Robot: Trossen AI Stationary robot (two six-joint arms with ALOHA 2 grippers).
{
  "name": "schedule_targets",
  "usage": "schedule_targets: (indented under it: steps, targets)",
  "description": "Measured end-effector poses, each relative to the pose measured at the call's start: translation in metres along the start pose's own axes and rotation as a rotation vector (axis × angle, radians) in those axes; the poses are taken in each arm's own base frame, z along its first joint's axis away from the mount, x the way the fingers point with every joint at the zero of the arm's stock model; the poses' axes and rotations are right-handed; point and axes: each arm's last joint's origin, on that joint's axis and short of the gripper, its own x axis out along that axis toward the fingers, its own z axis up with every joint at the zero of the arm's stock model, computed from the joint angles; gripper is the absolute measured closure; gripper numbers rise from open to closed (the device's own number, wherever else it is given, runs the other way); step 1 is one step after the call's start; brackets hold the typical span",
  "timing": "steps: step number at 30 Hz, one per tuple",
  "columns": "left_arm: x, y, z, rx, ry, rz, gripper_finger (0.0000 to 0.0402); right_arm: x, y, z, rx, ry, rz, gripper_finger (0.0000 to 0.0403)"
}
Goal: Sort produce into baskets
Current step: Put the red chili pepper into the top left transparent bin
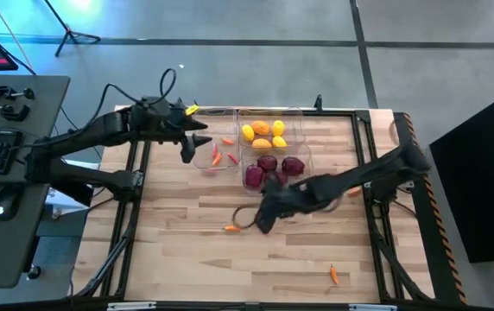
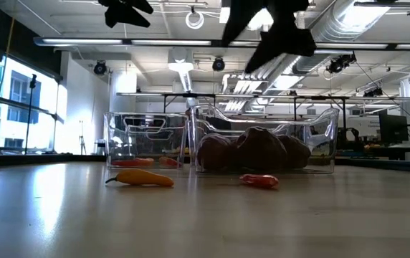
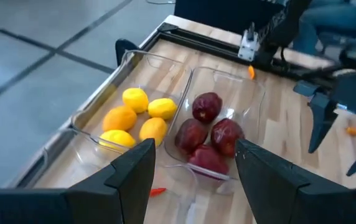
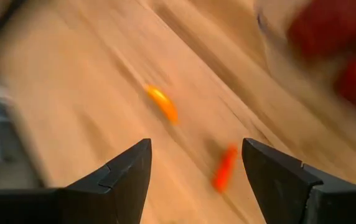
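A: Starting with the high view: your right gripper [image 1: 262,221] hangs over the loose peppers near table centre, an orange pepper [image 1: 231,228] just beside it and one stray pepper [image 1: 333,275] well apart toward the near edge. Your left gripper [image 1: 193,142] sits over the pepper bin [image 1: 204,161], which already holds red peppers [image 1: 217,155]. Yellow fruits [image 1: 262,132] and dark red rounds [image 1: 273,168] are in their own bins.

B: Low view?

A: Both grippers are up above the table, nothing held. The orange pepper [image 2: 142,178] and a red pepper [image 2: 260,180] lie on the wood in front of the bins.

B: Left wrist?

A: Fingers [image 3: 134,171] spread wide, empty, above the fruit bins [image 3: 184,93].

B: Right wrist?

A: Fingers [image 4: 125,171] spread apart, empty, with both peppers in sight between them: orange [image 4: 163,104], red [image 4: 225,168].

B: Risks?

A: They're thin and lie flat, so I'd judge a fingertip could hit the wood or flick one away. The two are close, so you may nudge the second. Your arms are near each other by the bins, so the drop could clash.
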Motion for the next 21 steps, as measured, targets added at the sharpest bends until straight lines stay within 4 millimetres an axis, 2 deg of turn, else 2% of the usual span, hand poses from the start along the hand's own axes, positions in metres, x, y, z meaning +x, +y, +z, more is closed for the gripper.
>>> schedule_targets:
  steps: [6, 13, 21]
  targets:
    - [0.0, 0.0, -0.001, 0.094, 0.007, -0.001, 0.0193, 0.048, 0.007, -0.014, 0.118, 0.233, -0.32, 0.0162]
    - [0.0, 0.0, -0.004, 0.144, 0.04, -0.001, 0.0193, 0.091, 0.021, -0.018, 0.163, 0.311, -0.32, 0.0162]
    - [0.0, 0.0, -0.005, 0.082, 0.055, 0.001, 0.0193, 0.128, 0.005, -0.03, 0.189, 0.399, -0.463, 0.0165]
